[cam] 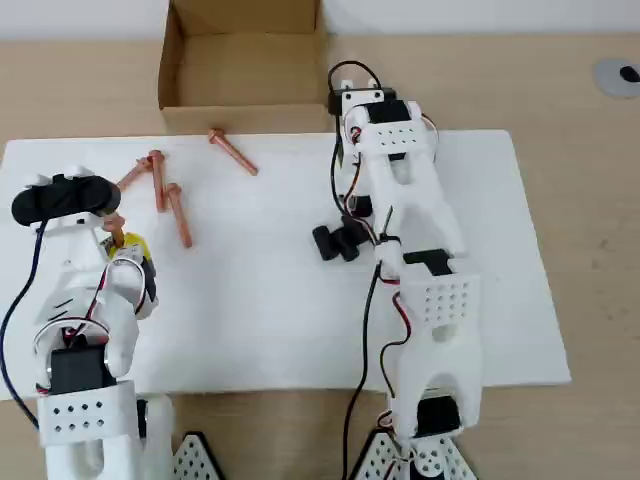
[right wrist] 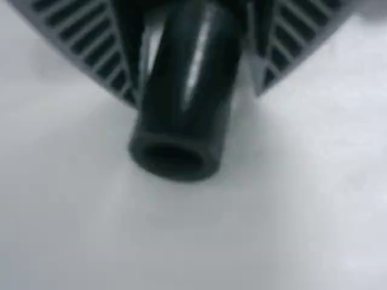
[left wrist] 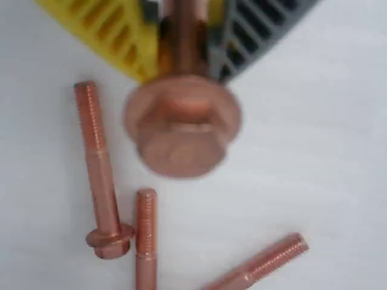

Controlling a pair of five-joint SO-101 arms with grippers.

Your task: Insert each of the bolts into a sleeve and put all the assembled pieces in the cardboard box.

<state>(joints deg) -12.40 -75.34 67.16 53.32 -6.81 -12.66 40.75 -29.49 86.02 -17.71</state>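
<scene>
**Both pincers loaded: a bolt on the left, a sleeve on the right**

In the left wrist view we see the left gripper (left wrist: 181, 30) closed on a copper flange bolt (left wrist: 181, 124). Its yellow finger and its grey finger press the shank from either side, and the hexagonal head points toward the wrist camera. From above, this arm sits at the mat's left edge, near the loose bolts (cam: 178, 215).

We count three of these lying close together on the mat, two of them touching or crossing at the head end. A lone bolt (cam: 232, 150) lies apart from them, just in front of the cardboard box (cam: 240, 70). The box stands open on the wooden table (cam: 580, 200), at the far edge of the mat.

The right gripper (right wrist: 187, 30) is clamped on a black sleeve (right wrist: 181, 103). Ribbed grey fingers hold it on both sides, and its open bore faces the wrist camera. In the high view we find this gripper near the middle of the mat, well apart from the left arm and the copper bolts. The dark shapes at its tip are too small for us to separate there.
</scene>
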